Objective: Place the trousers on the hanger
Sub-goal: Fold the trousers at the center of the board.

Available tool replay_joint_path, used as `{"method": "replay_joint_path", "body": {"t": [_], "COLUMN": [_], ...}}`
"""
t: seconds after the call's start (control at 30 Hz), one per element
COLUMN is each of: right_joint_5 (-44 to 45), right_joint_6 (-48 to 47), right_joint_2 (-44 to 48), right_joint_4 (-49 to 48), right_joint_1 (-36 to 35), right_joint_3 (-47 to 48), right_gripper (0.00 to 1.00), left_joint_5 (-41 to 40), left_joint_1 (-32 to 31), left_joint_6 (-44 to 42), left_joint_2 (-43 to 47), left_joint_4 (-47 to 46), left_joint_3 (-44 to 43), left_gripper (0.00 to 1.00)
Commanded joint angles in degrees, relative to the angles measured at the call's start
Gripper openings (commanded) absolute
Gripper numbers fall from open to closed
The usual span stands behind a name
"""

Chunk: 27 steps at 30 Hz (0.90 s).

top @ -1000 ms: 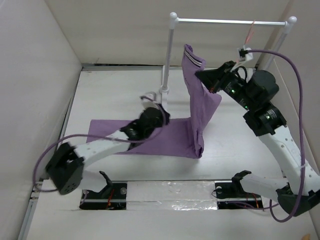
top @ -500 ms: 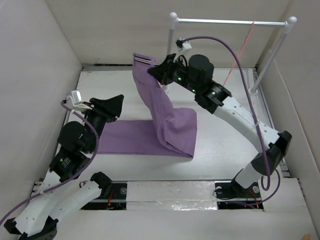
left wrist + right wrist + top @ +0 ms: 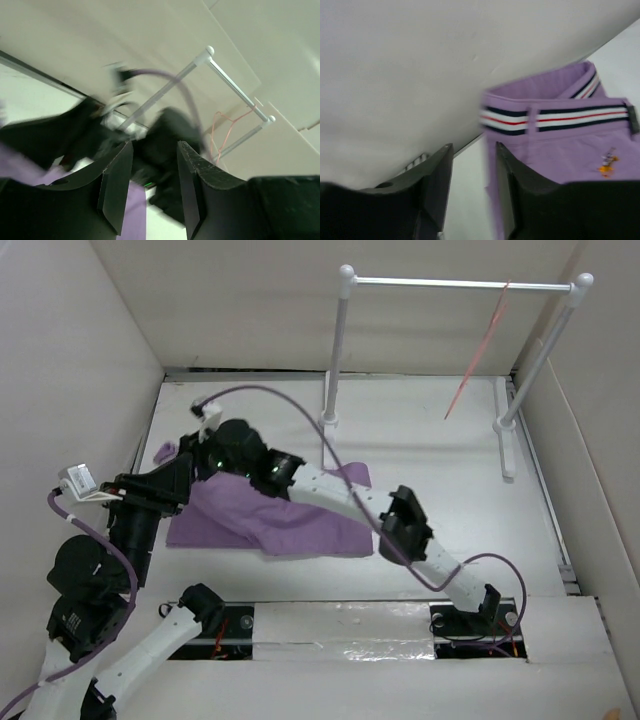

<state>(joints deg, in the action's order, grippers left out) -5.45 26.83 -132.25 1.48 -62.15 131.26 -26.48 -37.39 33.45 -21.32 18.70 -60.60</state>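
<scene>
The purple trousers (image 3: 290, 525) lie partly on the table, left of centre, with their waist end still in the air. In the right wrist view their striped waistband (image 3: 555, 117) lies just right of my right gripper (image 3: 472, 167), which is open and holds nothing. From above, the right arm stretches across the cloth, with its gripper (image 3: 185, 458) over the trousers' far left end. My left gripper (image 3: 172, 490) hovers close beside it. It is open and empty (image 3: 154, 185) and looks at the right arm. The thin pink hanger (image 3: 480, 350) hangs on the rack's bar at the back right, also seen as the hanger (image 3: 225, 131) in the left wrist view.
The rack, with white posts (image 3: 337, 350) and a silver crossbar (image 3: 460, 283), stands at the back of the table. White walls close in on the left (image 3: 60, 390) and right. The two arm bases sit at the near edge.
My right gripper swept the trousers' waist from the right side to the left and down, then opened and let go. The cloth's waist end is still in the air. The left arm drew back and rose.
</scene>
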Motion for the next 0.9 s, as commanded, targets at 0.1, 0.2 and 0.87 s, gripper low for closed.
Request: {"method": "replay_joint_path", "body": {"t": [0.1, 0.2, 0.87], "right_joint_5": [-8.26, -7.56, 10.98], "right_joint_6": [0.43, -0.99, -5.3], "right_joint_2": [-9.89, -0.7, 61.92], "right_joint_4": [1.08, -4.79, -10.98], "right_joint_1": [-5.96, -5.44, 7.48], "right_joint_3": [10.28, -0.7, -94.16], "right_gripper": [1.0, 1.0, 0.38], "left_joint_5": [-5.51, -5.78, 5.82], "left_joint_1": [0.21, -0.32, 0.82], "left_joint_6": [0.12, 0.38, 0.12], "left_joint_2": [1.72, 1.46, -44.63], "left_joint_4": [2.31, 1.61, -20.98], "left_joint_3": [-1.81, -0.75, 17.54], "left_gripper": [0.38, 0.4, 0.44]}}
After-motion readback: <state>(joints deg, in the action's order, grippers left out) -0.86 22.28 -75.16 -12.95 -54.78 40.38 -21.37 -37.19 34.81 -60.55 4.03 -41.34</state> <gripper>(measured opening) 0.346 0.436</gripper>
